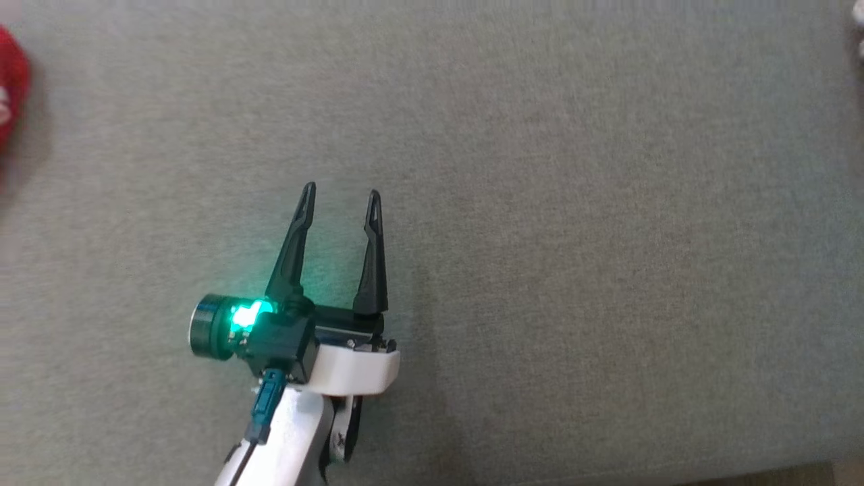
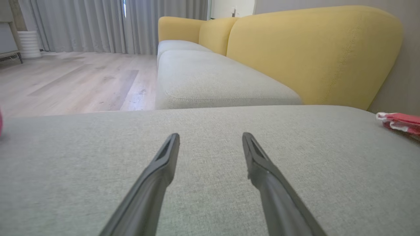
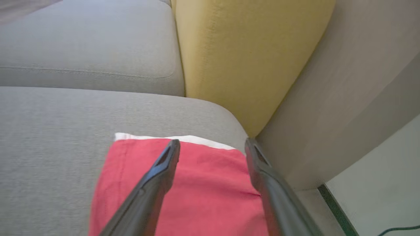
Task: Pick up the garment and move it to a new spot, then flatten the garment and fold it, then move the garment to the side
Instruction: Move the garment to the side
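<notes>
Two grippers, both spread wide and empty: the red garment (image 3: 210, 196) lies at the corner of the grey seat cushion (image 1: 574, 236).
In the right wrist view the right gripper (image 3: 212, 142) hangs over the garment with its dark fingers parted and no cloth between them. The cloth lies flat, a white edge showing along its far side, close by the yellow backrest (image 3: 242, 59) and the pale wall (image 3: 354, 82). The left gripper (image 1: 341, 192) hovers over bare cushion, jaws apart and holding nothing, well apart from the garment (image 2: 402, 122), which sits far off at the cushion's edge in its wrist view. A blurred red shape (image 1: 12, 88) at the head view's left border is too unclear to identify.
</notes>
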You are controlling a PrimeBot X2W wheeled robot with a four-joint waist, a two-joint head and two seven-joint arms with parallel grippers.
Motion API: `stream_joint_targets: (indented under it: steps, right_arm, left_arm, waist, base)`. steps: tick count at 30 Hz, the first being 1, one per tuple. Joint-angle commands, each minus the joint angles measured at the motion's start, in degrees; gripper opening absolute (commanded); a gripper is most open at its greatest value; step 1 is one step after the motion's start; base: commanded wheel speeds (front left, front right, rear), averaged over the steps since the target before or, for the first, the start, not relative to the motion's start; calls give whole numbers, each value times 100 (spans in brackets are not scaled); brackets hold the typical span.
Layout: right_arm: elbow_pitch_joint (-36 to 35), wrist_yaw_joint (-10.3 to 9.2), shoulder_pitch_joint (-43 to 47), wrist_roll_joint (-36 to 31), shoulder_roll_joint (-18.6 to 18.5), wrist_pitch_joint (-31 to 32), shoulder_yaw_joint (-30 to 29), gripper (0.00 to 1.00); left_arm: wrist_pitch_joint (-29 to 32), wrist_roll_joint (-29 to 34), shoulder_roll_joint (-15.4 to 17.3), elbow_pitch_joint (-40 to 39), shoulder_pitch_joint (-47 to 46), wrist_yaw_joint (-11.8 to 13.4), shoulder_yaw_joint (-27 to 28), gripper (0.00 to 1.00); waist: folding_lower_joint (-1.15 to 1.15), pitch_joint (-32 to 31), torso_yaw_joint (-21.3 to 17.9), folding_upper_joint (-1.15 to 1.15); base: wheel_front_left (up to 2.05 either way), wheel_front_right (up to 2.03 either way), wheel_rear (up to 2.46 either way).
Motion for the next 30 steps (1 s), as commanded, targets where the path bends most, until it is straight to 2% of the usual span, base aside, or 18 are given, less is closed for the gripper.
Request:
stream_joint_targets:
  steps: [1,6,7,10,13,18,21,27,30]
  right_arm:
    - [-85,-4,236,-151,-51,-98,99,100]
    - [-301,-4,671,-266,694,-177,367,100]
    - [-301,-4,671,-266,694,-177,367,100]
    - [-447,-4,1058,-304,1165,-229,529,100]
    - [-606,-4,1449,-403,1681,-275,697,100]
    - [-874,-4,2138,-590,2472,-308,838,100]
    - [-1332,-4,2555,-895,2904,-310,496,100]
    - [-2684,-4,3686,-1886,3781,-311,-701,100]
    - [-3270,-4,4234,-2325,4016,-312,-922,100]
  left_arm:
    - [-29,-28,-13,-155,133,52,121,100]
    - [-29,-128,-13,-271,480,227,331,100]
    - [-29,-128,-13,-271,480,227,331,100]
    - [-29,-178,-13,-215,754,272,435,100]
    - [-29,-246,-13,-89,1018,217,596,100]
    - [-29,-258,-13,203,1375,-15,816,100]
    - [-29,-220,-13,270,1541,-103,930,100]
    - [-29,-159,-13,146,1854,-209,1087,100]
    - [-29,-108,-13,76,2071,-245,1202,100]
  waist:
    - [0,-360,204,0]
    - [0,-1011,449,0]
    - [0,-1011,449,0]
    - [0,-1449,600,0]
    - [0,-1851,697,0]
    - [0,-2529,844,0]
    - [0,-2762,881,0]
    - [0,-3096,940,0]
    - [0,-3203,918,0]
  base:
    - [0,0,0]
    - [0,0,0]
    - [0,0,0]
    - [0,0,0]
    - [0,0,0]
    - [0,0,0]
    - [0,0,0]
    - [0,0,0]
    - [0,0,0]
